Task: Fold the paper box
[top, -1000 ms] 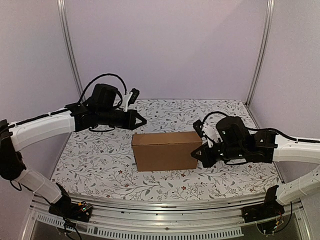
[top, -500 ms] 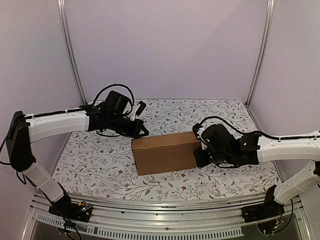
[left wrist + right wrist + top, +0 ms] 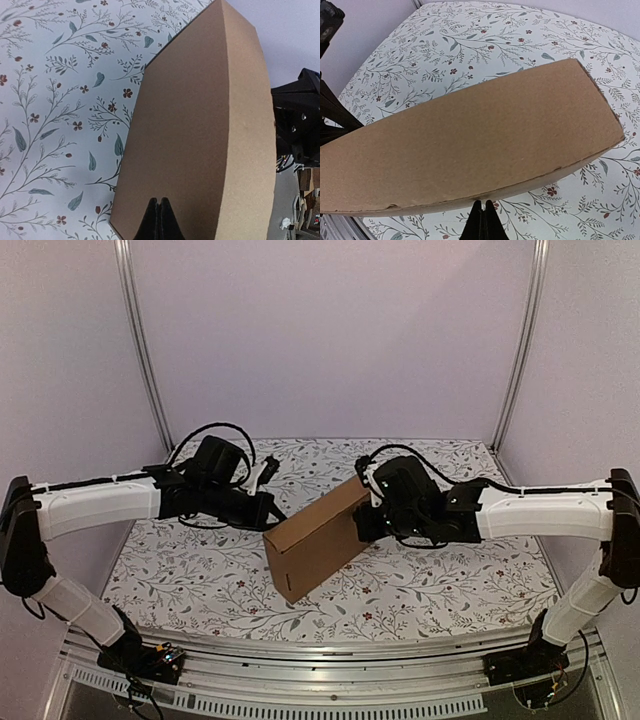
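Observation:
The paper box (image 3: 318, 540) is a closed, plain brown carton lying slantwise on the table, its near end at the left and its far end at the right. My left gripper (image 3: 272, 513) is shut, with its tip against the box's left long face. In the left wrist view that face of the box (image 3: 200, 140) fills the frame above the shut left gripper (image 3: 160, 200). My right gripper (image 3: 360, 528) is shut too and presses on the box's other side near its far end. Seen from the right wrist, the right gripper (image 3: 484, 202) touches the lower edge of the box (image 3: 470, 145).
A floral cloth (image 3: 190, 570) covers the table. Purple walls with metal posts (image 3: 140, 350) close in the back and both sides. An aluminium rail (image 3: 320, 652) runs along the near edge. The right arm's black wrist (image 3: 300, 125) shows past the box in the left wrist view.
The box has turned from lying crosswise to slanting, its right end swung to the back. The right gripper moved back and left with it. The left gripper came in to the box's left side.

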